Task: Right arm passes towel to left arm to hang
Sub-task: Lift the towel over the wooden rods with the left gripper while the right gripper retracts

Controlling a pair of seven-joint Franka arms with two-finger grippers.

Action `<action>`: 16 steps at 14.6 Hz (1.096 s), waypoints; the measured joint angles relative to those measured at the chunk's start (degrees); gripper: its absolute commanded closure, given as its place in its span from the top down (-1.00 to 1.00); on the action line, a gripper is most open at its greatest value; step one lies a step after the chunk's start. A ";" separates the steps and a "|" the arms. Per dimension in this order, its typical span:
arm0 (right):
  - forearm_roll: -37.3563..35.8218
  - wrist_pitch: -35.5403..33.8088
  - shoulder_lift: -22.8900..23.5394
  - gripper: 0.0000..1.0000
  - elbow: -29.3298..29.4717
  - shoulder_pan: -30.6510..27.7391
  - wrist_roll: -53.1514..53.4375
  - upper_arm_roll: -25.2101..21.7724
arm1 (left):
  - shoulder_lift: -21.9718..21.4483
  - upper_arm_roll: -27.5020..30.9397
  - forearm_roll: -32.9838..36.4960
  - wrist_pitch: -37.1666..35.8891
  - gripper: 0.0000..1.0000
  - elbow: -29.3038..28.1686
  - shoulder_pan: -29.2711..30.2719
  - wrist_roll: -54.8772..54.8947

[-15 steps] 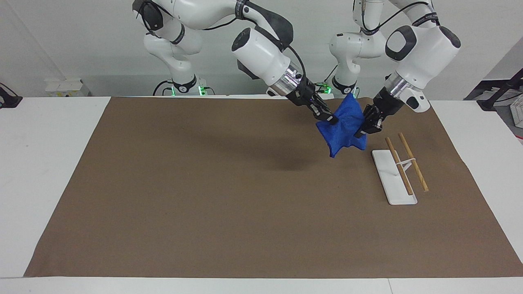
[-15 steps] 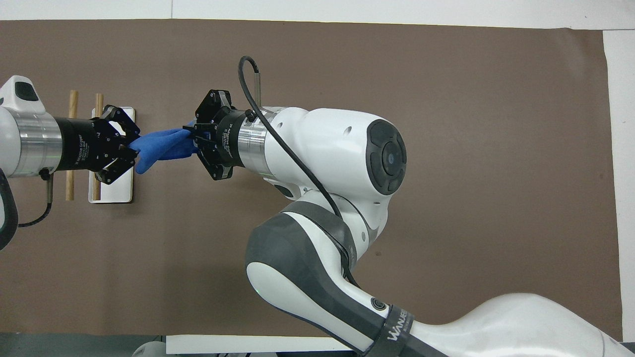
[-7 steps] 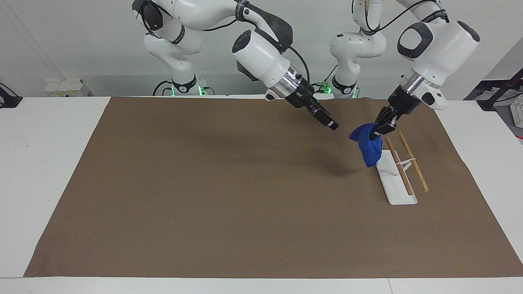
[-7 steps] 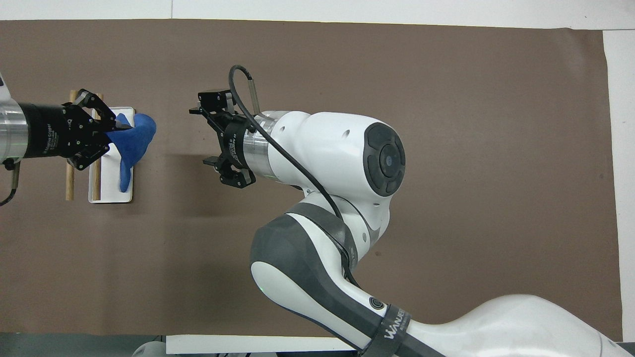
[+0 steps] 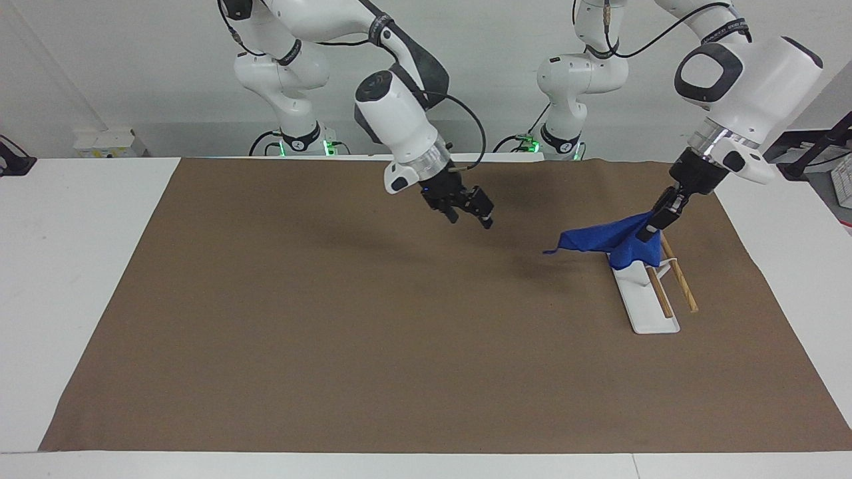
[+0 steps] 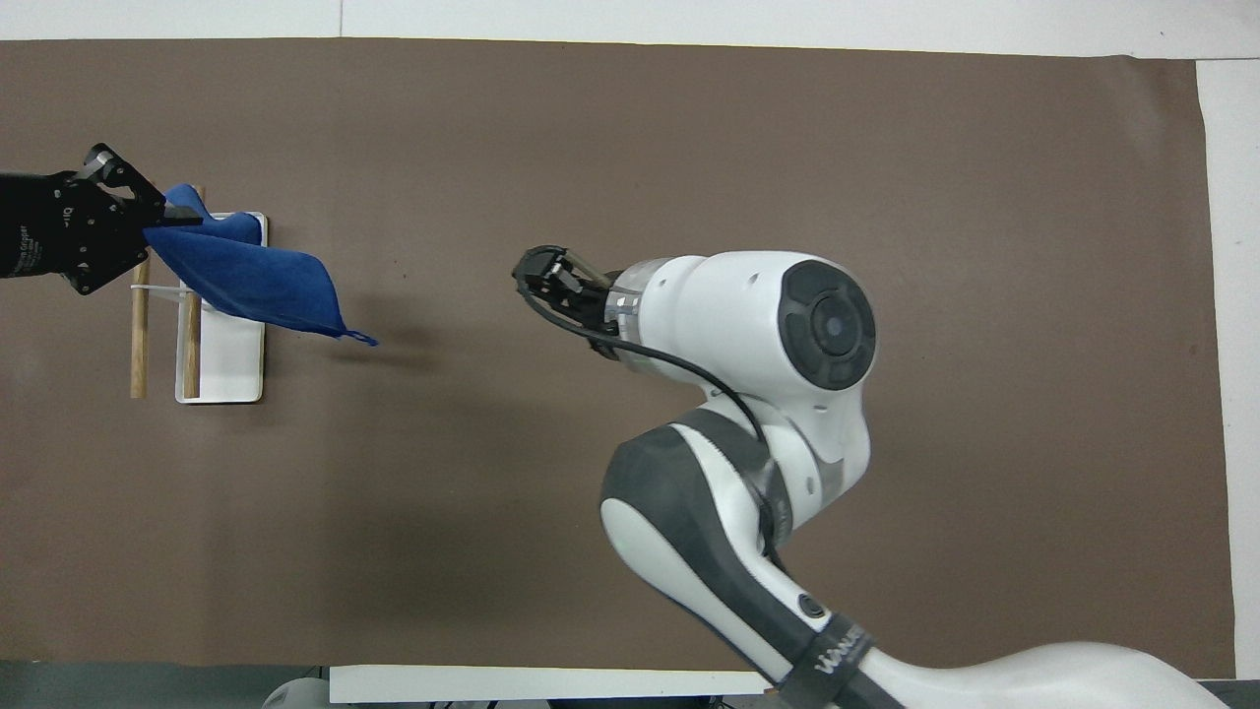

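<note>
The blue towel hangs from my left gripper, which is shut on one of its edges. The towel spreads out over the end of the rack farther from the robots, its loop tag corner pointing toward the right arm's end. In the overhead view the left gripper holds the towel over the rack's two wooden rods. My right gripper is open and empty, up over the mat's middle, well apart from the towel. It also shows in the overhead view.
The rack has a white base plate and two wooden rods on a thin white stand, at the left arm's end of the brown mat. White table surface borders the mat.
The right gripper let go of the towel and drew back toward the mat's middle. The left gripper carried the towel over the rack, and the towel spread out.
</note>
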 measured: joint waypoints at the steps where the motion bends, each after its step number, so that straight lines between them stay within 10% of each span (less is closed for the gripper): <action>1: -0.04 -5.58 -1.96 1.00 -0.18 -0.33 -7.63 -3.99 | 0.65 0.00 0.00 1.85 -1.00 0.00 0.05 2.73; 7: -9.82 -23.57 -10.21 1.00 0.00 -1.13 -38.82 -26.07 | 3.94 -0.14 -5.83 10.94 -1.00 -0.01 0.79 -14.25; 16: -16.14 -39.54 -11.90 1.00 14.25 -0.83 -51.48 -38.35 | 4.11 -0.27 -5.98 26.39 -1.00 -5.97 -0.30 -45.84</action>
